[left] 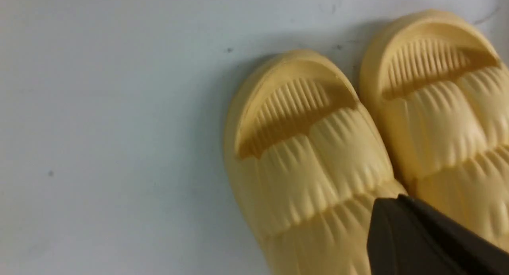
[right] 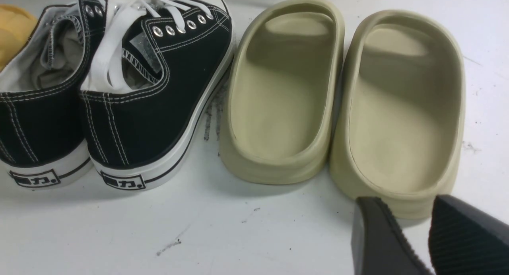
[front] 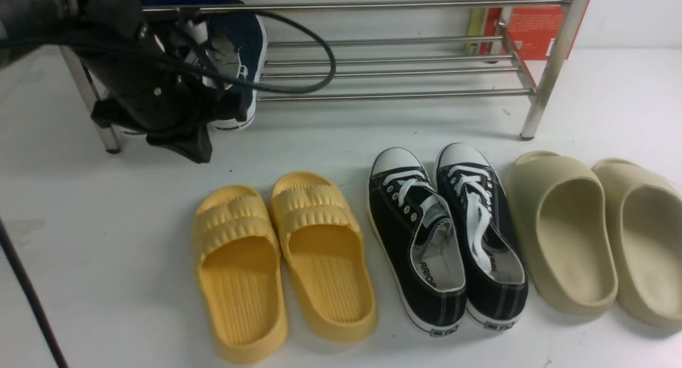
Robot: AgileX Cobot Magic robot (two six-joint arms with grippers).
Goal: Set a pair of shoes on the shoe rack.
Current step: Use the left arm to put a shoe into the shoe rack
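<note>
A navy-blue slip-on sneaker [front: 246,46] with a white sole sits on the lower bars of the steel shoe rack [front: 394,95], at its left end. A bit of white sole [front: 127,130] shows beside it; the rest is hidden behind my left arm. My left gripper [front: 184,144] hangs just in front of the rack's left end, off the shoe. In the left wrist view it [left: 391,201] is shut and empty above the toes of the yellow slides [left: 310,155]. My right gripper [right: 403,201] is open and empty, just behind a beige slide's heel [right: 401,112].
On the white floor in front of the rack stand yellow slides [front: 282,261], black lace-up sneakers [front: 447,235] and beige slides [front: 591,235] in a row. A black cable [front: 314,48] loops over the rack's bars. An orange box [front: 533,22] stands behind the rack's right end.
</note>
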